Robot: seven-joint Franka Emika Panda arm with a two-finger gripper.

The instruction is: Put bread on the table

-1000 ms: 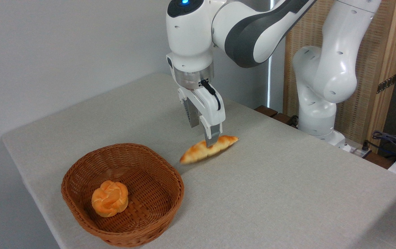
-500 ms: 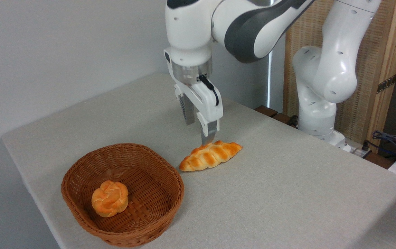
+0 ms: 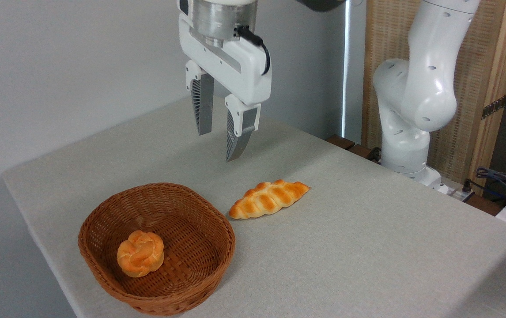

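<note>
The bread [image 3: 269, 199], a long braided golden-orange loaf, lies flat on the table [image 3: 345, 247], just right of the basket and apart from it. My gripper [image 3: 217, 147] hangs well above the table, up and to the left of the loaf. It is open, and nothing sits between its two ribbed fingers.
A brown wicker basket [image 3: 103, 221] stands at the table's front left with a small round knotted roll [image 3: 140, 253] inside. The arm's white base [image 3: 405, 132] rises beyond the table's far right edge. Cables [image 3: 504, 181] lie at the right.
My gripper let go of the bread, which settled flat on the table. It then rose high and shifted left, with its fingers apart.
</note>
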